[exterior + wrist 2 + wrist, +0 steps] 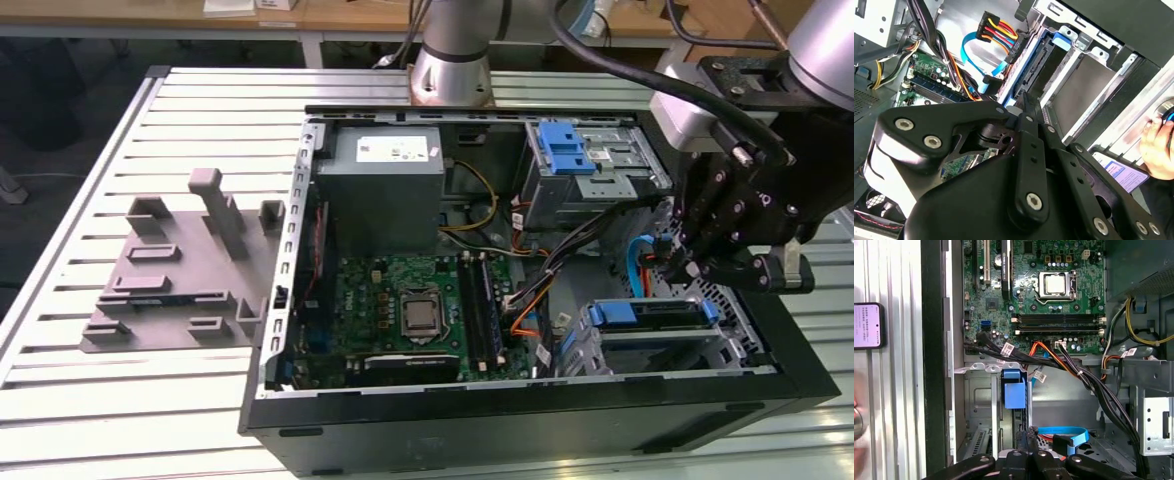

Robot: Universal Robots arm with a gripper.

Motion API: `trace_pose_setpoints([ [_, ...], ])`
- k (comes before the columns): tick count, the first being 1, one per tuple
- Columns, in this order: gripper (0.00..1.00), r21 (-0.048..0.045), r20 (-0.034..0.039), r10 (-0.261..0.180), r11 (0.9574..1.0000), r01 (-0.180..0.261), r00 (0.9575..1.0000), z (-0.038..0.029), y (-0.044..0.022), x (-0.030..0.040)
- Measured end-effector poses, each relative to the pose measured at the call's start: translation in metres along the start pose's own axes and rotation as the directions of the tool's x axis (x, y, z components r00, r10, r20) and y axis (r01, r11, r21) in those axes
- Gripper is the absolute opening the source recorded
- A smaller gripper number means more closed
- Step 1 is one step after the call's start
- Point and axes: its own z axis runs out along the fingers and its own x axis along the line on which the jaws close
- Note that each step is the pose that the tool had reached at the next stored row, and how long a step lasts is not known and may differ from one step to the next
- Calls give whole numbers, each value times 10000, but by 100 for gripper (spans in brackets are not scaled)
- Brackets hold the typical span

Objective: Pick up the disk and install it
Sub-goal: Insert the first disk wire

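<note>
Cables [574, 245] are crossing the open case [400, 425] between the board [400, 310] and the drive cage [667, 330], crowding the way down there. The gripper [714, 265] is hanging just above that cage, with a blue ribbon cable [979, 60] and a coloured plug [999, 30] lying close beside the disk [1029, 75]. Above the board, room is staying open. A grey fixture [174, 270] is occupying the table [80, 400] beside the case.

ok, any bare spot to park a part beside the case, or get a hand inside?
Bare slatted table lies beyond the grey foam fixture on the exterior view's left, and along the near edge before the computer case. Inside, cables crowd the drive cages where the gripper hangs.
</note>
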Motion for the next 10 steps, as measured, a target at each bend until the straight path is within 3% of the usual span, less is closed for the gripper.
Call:
trace_pose_setpoints([
  [4,11,6,0,0,10000,0,10000,2,-1,-1],
  [7,11,67,2,-4,10000,4,10000,4,-8,-1],
  [10,11,92,5,-3,10000,3,10000,14,-66,-16],
])
